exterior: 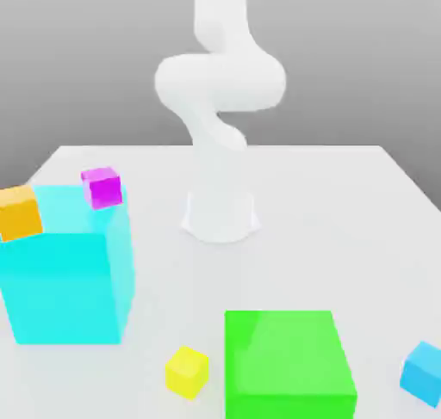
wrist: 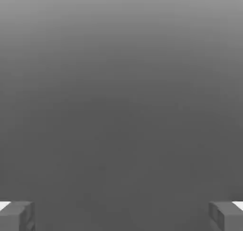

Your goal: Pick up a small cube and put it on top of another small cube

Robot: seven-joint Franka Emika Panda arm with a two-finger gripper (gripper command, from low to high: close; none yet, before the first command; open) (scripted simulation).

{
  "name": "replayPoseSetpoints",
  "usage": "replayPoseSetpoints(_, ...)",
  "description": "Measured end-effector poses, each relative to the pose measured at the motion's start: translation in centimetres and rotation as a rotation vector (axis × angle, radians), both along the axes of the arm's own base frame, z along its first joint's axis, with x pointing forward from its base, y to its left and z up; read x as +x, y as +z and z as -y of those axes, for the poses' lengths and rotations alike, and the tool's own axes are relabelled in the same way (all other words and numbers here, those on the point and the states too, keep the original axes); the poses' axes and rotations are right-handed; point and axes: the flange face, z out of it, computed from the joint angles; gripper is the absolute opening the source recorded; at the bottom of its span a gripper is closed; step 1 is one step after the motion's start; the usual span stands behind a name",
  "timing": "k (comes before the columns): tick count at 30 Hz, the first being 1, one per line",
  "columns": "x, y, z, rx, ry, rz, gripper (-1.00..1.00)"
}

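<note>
The gripper [wrist: 121, 217] has its two fingers [wrist: 27, 217] spread wide apart; clear of their grasp, nearest in the exterior view, the blue cube [exterior: 424, 374] sits on the table [exterior: 293, 237] at that view's right, cut by the edge; the green block [exterior: 284, 357] and yellow cube [exterior: 187, 372] lie nearer the front than the arm [exterior: 220, 82]; toward the exterior view's left of the arm's base, the cyan block [exterior: 69, 288] carries the orange cube [exterior: 19, 213] and, farther back, the magenta cube [exterior: 102, 187], both ungripped.
</note>
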Motion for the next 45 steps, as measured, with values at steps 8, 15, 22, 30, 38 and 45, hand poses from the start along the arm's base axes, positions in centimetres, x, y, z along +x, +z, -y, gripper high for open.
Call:
replayPoseSetpoints(8,8.1,-11.5,-7.4,-0.113,0.157,-0.202,0.00)
replayPoseSetpoints(15,11.4,-23.1,-14.3,-0.190,0.319,-0.369,0.00)
replayPoseSetpoints(22,10.6,-35.4,-21.6,-0.248,0.510,-0.530,0.00)
replayPoseSetpoints(30,6.5,-48.9,-27.3,-0.271,0.694,-0.692,0.00)
replayPoseSetpoints(38,6.1,-54.3,-27.6,-0.271,0.704,-0.700,-1.00)
replayPoseSetpoints(45,6.1,-49.4,-27.6,-0.271,0.703,-0.701,-1.00)
